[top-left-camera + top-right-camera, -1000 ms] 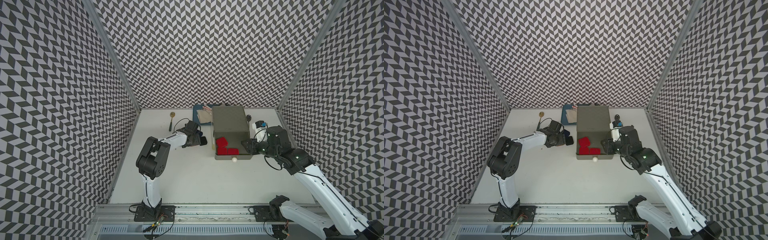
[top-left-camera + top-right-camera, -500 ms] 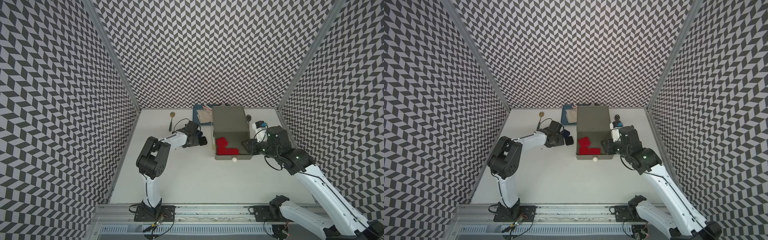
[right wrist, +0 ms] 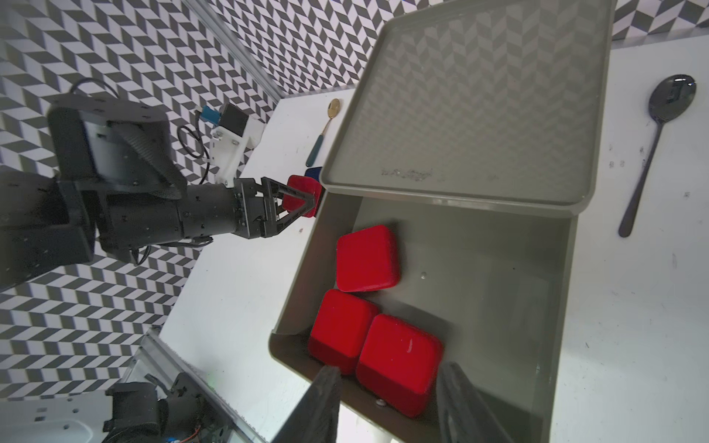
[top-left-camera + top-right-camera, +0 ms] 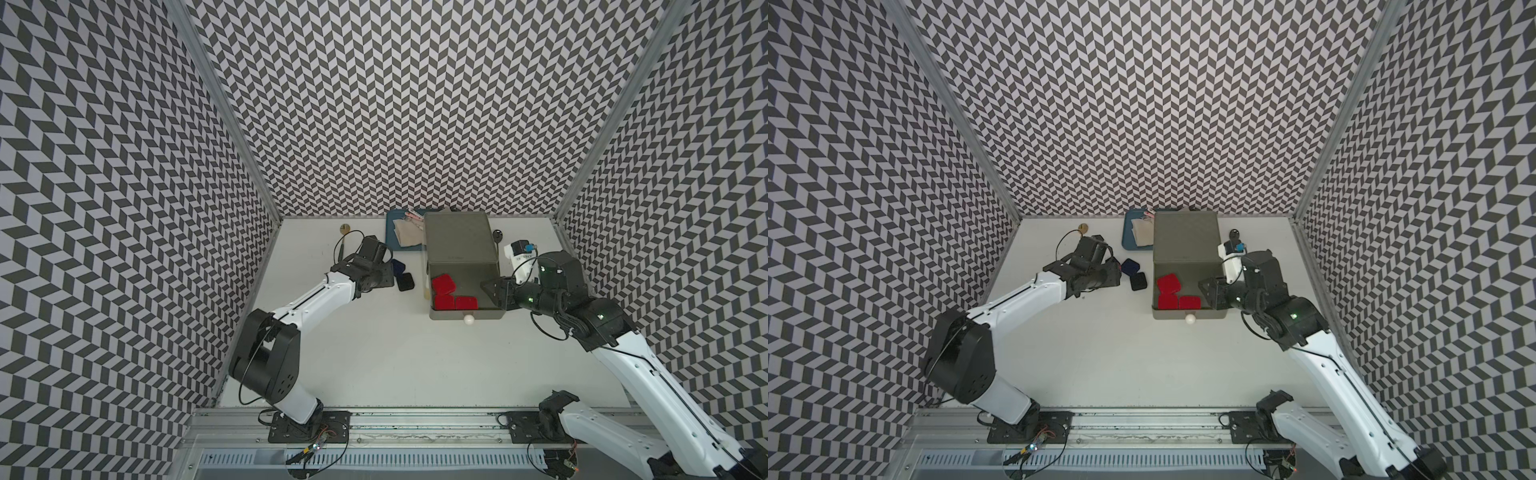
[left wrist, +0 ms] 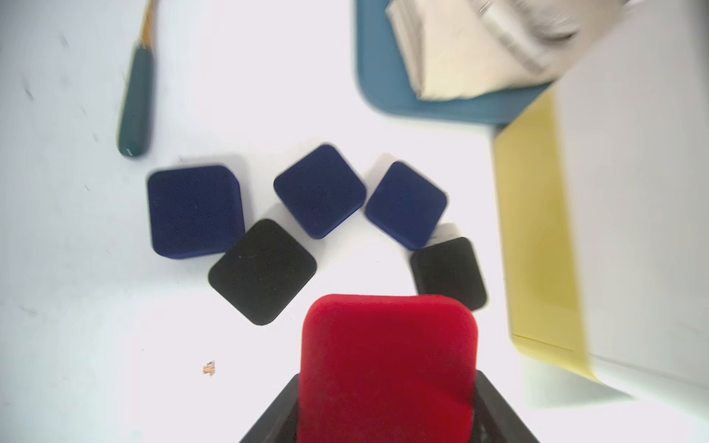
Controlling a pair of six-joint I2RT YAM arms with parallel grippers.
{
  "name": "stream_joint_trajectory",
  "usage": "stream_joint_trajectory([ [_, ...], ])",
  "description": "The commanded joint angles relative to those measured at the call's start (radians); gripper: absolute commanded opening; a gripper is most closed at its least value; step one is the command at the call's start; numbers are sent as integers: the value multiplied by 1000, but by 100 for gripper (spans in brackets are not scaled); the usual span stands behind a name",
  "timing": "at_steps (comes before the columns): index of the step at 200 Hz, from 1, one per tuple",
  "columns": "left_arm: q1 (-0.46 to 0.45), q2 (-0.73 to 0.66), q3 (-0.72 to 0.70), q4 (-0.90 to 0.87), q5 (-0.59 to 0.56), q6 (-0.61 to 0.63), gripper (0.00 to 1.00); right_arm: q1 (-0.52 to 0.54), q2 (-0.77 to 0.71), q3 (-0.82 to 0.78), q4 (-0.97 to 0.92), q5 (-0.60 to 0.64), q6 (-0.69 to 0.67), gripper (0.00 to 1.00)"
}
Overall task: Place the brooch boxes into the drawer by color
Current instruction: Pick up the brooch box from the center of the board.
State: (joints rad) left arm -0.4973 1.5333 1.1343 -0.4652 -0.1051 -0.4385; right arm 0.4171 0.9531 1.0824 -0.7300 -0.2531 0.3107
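In both top views: small boxy three-tier drawer chest (image 4: 459, 241), its grey top drawer (image 4: 449, 316) pulled out, three glossy rounded-square red brooch boxes (image 4: 444, 284) already lying inside. On the left arm's side of the chest, one navy blue box (image 4: 398, 266) and one black box (image 4: 405, 284) peeking past the left gripper (image 4: 386, 277); grasp hidden from here.

In the left wrist view: left gripper closed tight on a fourth red brooch box (image 5: 387, 368). Beyond it, beside the chest's yellow bottom tier (image 5: 537, 237), three navy blue boxes (image 5: 319, 190) and two black boxes (image 5: 262, 271) lying loose on the table, none sorted.

In the right wrist view: held red box just outside the open drawer's side wall. Right gripper (image 3: 387, 368) above the open drawer's right side, jaws about half apart, nothing between them; possibly steadying the drawer, contact too unclear to call.

Judged from this: reds nearly finished, one drop remaining; navy and black sets, five boxes, untouched, with two lower drawers to open for them.
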Motion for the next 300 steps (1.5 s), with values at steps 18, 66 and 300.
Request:
stream_joint_trajectory([
  [18, -16, -237, -84, 19, 27, 132, 61, -4, -23, 109, 43, -175, -3, 47],
  [66, -61, -482, -127, 96, 123, 317, 60, -4, 59, 254, 32, -413, 17, 51],
  [300, -816, -643, -188, 122, -521, 565, 58, 377, 287, 403, -135, -160, 15, 68],
])
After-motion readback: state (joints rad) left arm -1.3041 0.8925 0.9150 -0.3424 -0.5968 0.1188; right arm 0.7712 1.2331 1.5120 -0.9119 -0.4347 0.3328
